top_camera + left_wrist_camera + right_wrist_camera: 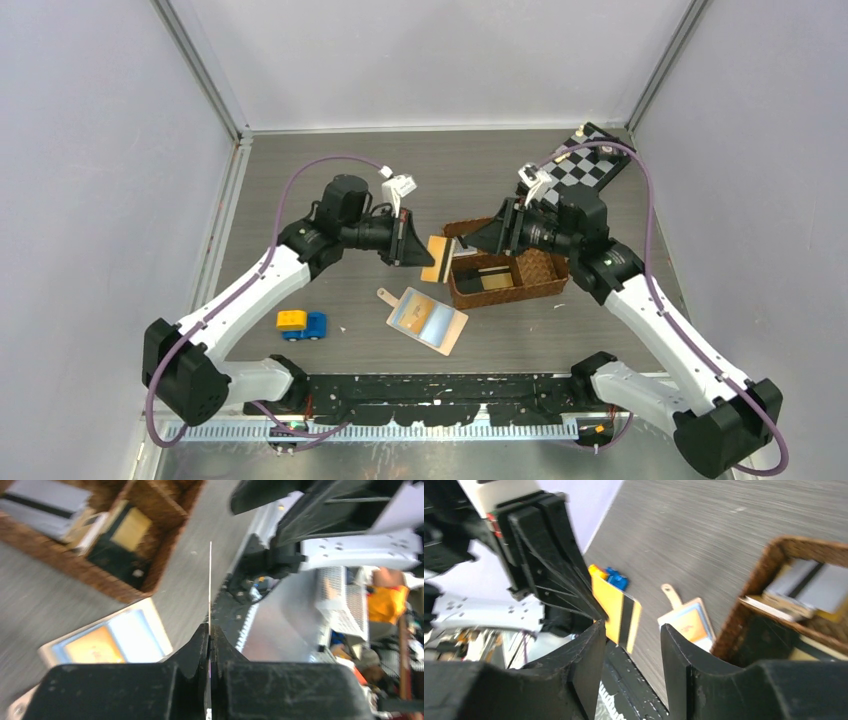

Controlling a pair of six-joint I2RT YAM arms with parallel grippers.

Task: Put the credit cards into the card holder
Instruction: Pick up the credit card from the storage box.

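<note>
A yellow credit card point(440, 258) with a black stripe hangs upright in the air between the two arms. My left gripper point(424, 250) is shut on one end of it. In the left wrist view the card point(210, 580) shows edge-on, pinched between the closed jaws point(210, 630). My right gripper point(633, 630) stands open just short of the card point(616, 607), touching nothing. The card holder point(428, 318) lies open on the table below, an orange-yellow card in its pale pocket. More cards, one black point(120, 540) and one silver-grey point(819, 585), lie in the basket.
A brown woven divided basket point(540, 272) sits right of the card, under the right arm. A blue and yellow toy block point(302, 322) lies at the front left. A checkerboard point(590, 165) rests at the back right. A black rail point(450, 385) runs along the near edge.
</note>
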